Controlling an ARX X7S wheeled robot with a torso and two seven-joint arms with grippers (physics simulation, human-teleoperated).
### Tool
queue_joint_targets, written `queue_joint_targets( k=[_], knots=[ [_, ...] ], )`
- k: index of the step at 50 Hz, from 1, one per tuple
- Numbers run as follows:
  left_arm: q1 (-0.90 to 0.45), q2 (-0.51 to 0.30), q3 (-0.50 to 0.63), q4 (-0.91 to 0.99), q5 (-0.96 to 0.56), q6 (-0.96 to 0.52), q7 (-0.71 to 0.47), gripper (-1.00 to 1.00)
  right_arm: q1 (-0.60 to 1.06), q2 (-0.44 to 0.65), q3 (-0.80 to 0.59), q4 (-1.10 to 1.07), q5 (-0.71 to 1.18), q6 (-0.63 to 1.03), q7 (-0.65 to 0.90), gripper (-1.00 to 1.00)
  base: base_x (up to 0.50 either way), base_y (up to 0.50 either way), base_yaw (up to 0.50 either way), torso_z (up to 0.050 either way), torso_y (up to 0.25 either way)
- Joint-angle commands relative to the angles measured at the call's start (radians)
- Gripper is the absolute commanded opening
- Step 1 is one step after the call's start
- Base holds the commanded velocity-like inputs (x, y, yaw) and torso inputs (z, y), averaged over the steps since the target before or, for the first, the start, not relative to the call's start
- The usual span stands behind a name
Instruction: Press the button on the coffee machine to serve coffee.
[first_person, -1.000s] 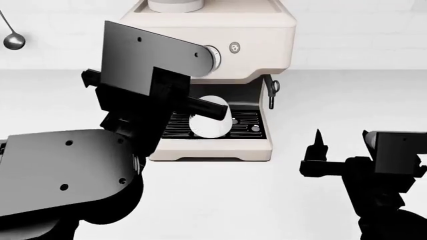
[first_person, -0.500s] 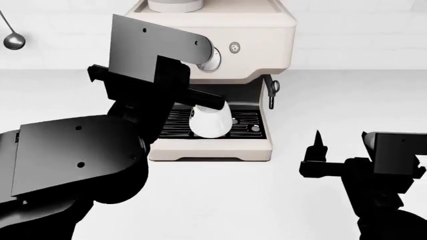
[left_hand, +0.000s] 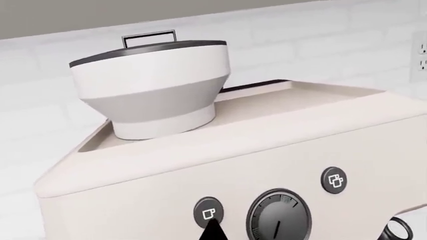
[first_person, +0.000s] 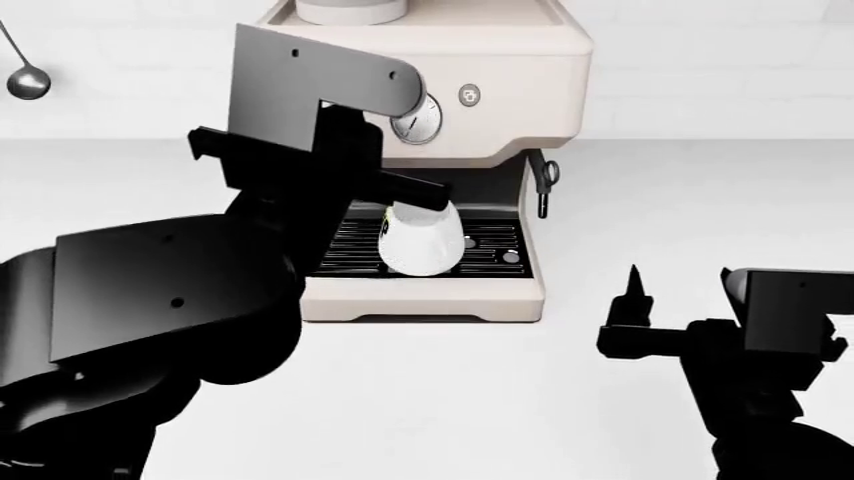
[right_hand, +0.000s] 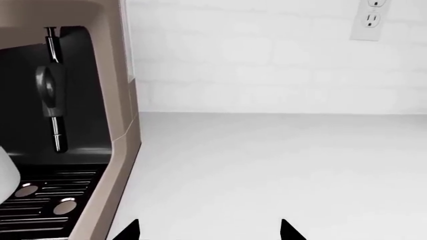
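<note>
The cream-beige coffee machine (first_person: 514, 55) stands at the back of the white counter, with a white cup (first_person: 420, 240) on its black slotted drip tray (first_person: 497, 250). In the left wrist view its front panel shows a left cup-icon button (left_hand: 209, 212), a round dial (left_hand: 279, 219) and a right button (left_hand: 333, 180). My left gripper (left_hand: 213, 231) is shut to a single black point, and its tip touches the lower edge of the left button. In the head view the left wrist block (first_person: 314, 90) hides that button. My right gripper (first_person: 683, 292) is open and empty, low over the counter to the right of the machine.
A white bean hopper (left_hand: 150, 87) sits on top of the machine. A steam wand (right_hand: 52, 85) hangs at the machine's right side. A ladle (first_person: 24, 75) hangs on the wall at the far left. A wall outlet (right_hand: 369, 20) is behind the bare counter (right_hand: 280, 165).
My left arm has risen and moved in toward the machine's front panel, uncovering the dial in the head view. The right arm has stayed where it was.
</note>
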Motion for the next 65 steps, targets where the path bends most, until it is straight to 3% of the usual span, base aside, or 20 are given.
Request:
queue_joint_targets(
  k=[1, 39, 65],
  knots=[
    [-0.006, 0.003, 0.003, -0.033, 0.013, 0.044, 0.046, -1.00, -0.008, -0.008, 0.002, 0.006, -0.005, -0.011, -0.005, 1.00, 0.00, 0.00, 0.00, 0.000, 0.000],
    [-0.002, 0.002, 0.041, -0.074, 0.050, 0.090, 0.079, -1.00, -0.007, 0.003, 0.003, 0.009, 0.010, -0.012, 0.011, 1.00, 0.00, 0.00, 0.00, 0.000, 0.000],
    [-0.031, -0.041, -0.036, 0.074, -0.141, -0.004, -0.088, -1.00, -0.006, 0.006, 0.002, 0.011, 0.020, -0.019, 0.022, 1.00, 0.00, 0.00, 0.00, 0.000, 0.000]
  ],
)
